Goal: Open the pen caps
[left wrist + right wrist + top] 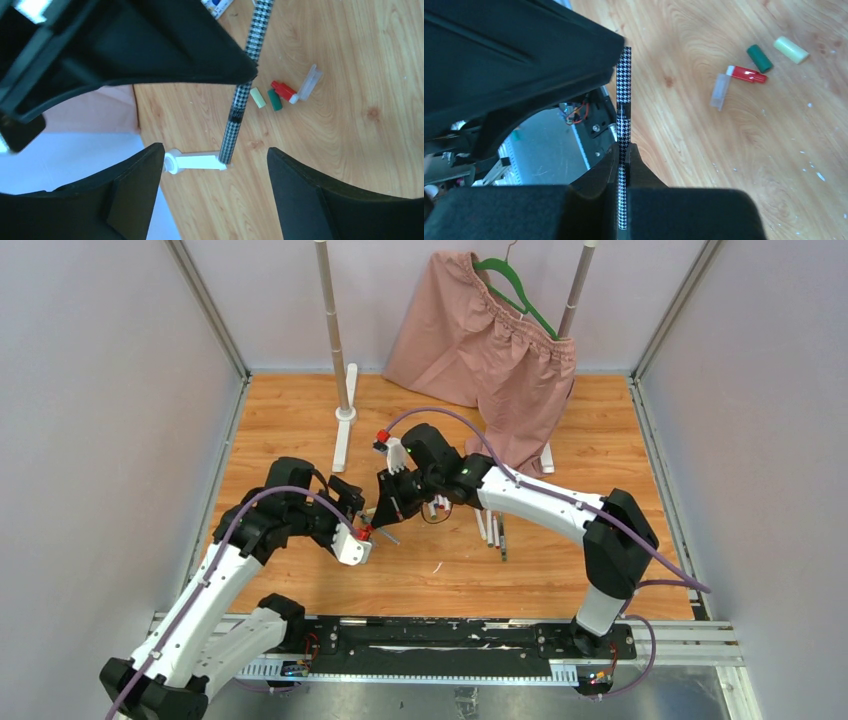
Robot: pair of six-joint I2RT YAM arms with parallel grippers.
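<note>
Along its left, right and far sides the wooden counter is closed by pale walls. At the far edge a rack with two posts carries pink shorts on a green hanger. Bare wood stretches over the left part and along the near edge, where the arm bases stand. Both arms meet over the middle of the counter. The right jaws are pressed tight on a checked black-and-white pen, which sticks straight out from between them and has a dark band across its barrel. The left jaws stand wide, with one black finger on each side of the free end of that pen, and neither finger touches it. I cannot tell if this pen has its cap on. On the wood beside it the loose pen caps lie close together: a yellow cap, a green cap and a red cap just beside a clear plastic piece. Several more pens lie side by side on the counter near the right forearm. Small white crumbs are scattered on the wood grain.
</note>
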